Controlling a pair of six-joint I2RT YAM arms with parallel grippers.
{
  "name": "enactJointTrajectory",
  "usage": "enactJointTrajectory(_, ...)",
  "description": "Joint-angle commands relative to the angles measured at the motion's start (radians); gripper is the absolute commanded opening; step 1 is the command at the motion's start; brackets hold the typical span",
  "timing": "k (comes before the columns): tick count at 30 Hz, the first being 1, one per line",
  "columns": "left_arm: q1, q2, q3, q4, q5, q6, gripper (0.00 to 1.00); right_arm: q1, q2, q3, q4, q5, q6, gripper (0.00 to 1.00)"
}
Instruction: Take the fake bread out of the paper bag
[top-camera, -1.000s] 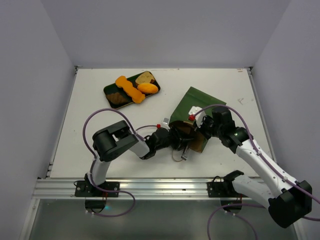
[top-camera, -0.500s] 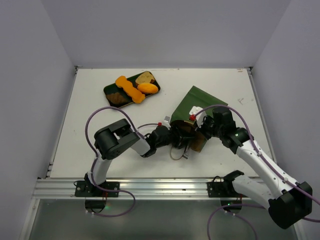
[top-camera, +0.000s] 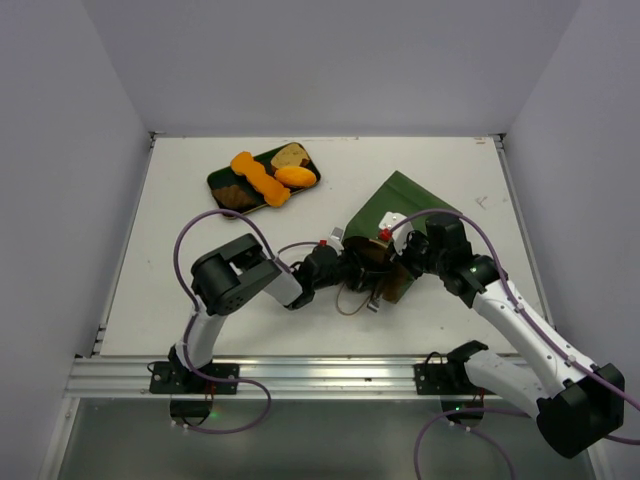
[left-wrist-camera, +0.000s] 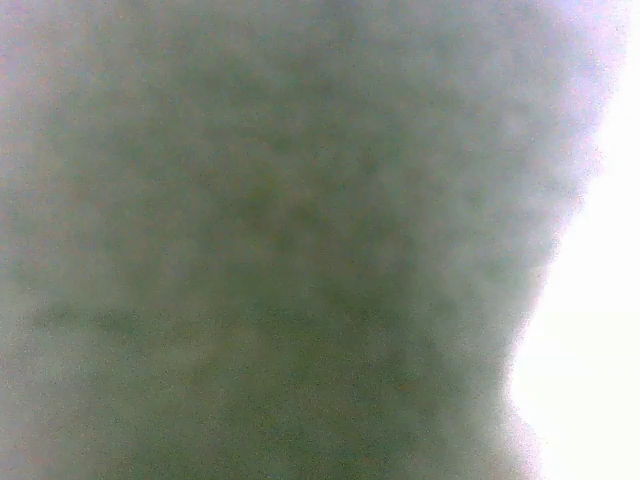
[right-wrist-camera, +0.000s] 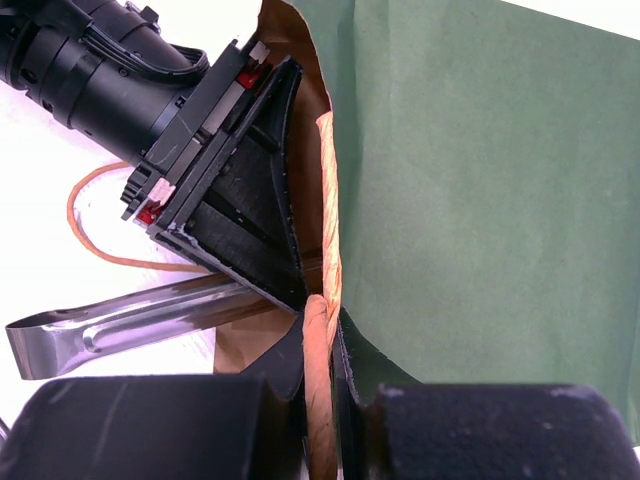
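The right fingers (right-wrist-camera: 270, 420) are clamping tight on the twisted handle of the paper bag (top-camera: 402, 200), with no gap showing around the paper. The left fingers (right-wrist-camera: 245, 235) are reaching into the bag's mouth. Their tips are hidden inside and their own camera is giving only green blur, so I cannot tell how far apart they are. The bag is lying on its side on the surface (top-camera: 450, 160). Far back on the left, fake bread (top-camera: 265, 178) is sitting on a dark green tray (top-camera: 216, 180).

White worktop (top-camera: 180, 290) is enclosed by plain pale grey walls (top-camera: 330, 60) at its far, left and right edges. An aluminium rail (top-camera: 320, 374) runs along its near edge. Light is soft and even.
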Motion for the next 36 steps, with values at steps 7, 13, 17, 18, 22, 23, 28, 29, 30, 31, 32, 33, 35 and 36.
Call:
enactJointTrajectory(7, 0.015, -0.006, 0.028, 0.047, 0.025, 0.056, 0.15, -0.009, -0.024, -0.007, 0.04, -0.042, 0.012, 0.0)
enactJointTrajectory(13, 0.02, -0.047, 0.022, 0.011, 0.02, 0.125, 0.05, -0.032, -0.04, -0.01, 0.049, -0.034, 0.02, 0.0)
enactJointTrajectory(17, 0.02, -0.105, -0.007, -0.045, 0.016, 0.191, 0.0, -0.064, -0.049, -0.001, 0.053, -0.025, 0.03, 0.0)
enactJointTrajectory(18, 0.018, -0.116, -0.018, -0.05, 0.014, 0.202, 0.0, -0.072, -0.05, 0.002, 0.053, -0.025, 0.03, 0.0)
enactJointTrajectory(22, 0.02, -0.173, -0.069, -0.076, 0.014, 0.257, 0.0, -0.095, -0.053, 0.003, 0.067, -0.02, 0.044, 0.0)
enactJointTrajectory(23, 0.02, -0.184, -0.075, -0.081, 0.016, 0.266, 0.0, -0.097, -0.055, 0.006, 0.067, -0.013, 0.046, 0.0)
enactJointTrajectory(28, 0.017, -0.257, -0.141, -0.095, 0.035, 0.302, 0.0, -0.115, -0.046, 0.006, 0.09, 0.026, 0.066, 0.0)
enactJointTrajectory(29, 0.012, -0.276, -0.148, -0.098, 0.042, 0.305, 0.0, -0.121, -0.044, 0.006, 0.095, 0.041, 0.069, 0.0)
enactJointTrajectory(30, 0.011, -0.287, -0.159, -0.099, 0.045, 0.314, 0.0, -0.123, -0.044, 0.009, 0.096, 0.047, 0.073, 0.0)
enactJointTrajectory(31, 0.008, -0.296, -0.168, -0.104, 0.048, 0.317, 0.0, -0.124, -0.044, 0.01, 0.101, 0.056, 0.076, 0.0)
enactJointTrajectory(32, 0.003, -0.307, -0.187, -0.108, 0.049, 0.32, 0.0, -0.126, -0.044, 0.011, 0.104, 0.062, 0.08, 0.0)
enactJointTrajectory(33, 0.002, -0.326, -0.197, -0.108, 0.055, 0.322, 0.0, -0.129, -0.044, 0.011, 0.107, 0.075, 0.086, 0.0)
enactJointTrajectory(35, -0.006, -0.363, -0.226, -0.11, 0.063, 0.329, 0.0, -0.134, -0.041, 0.011, 0.118, 0.088, 0.09, 0.0)
enactJointTrajectory(36, -0.008, -0.374, -0.236, -0.113, 0.065, 0.332, 0.0, -0.137, -0.041, 0.01, 0.122, 0.095, 0.098, 0.0)
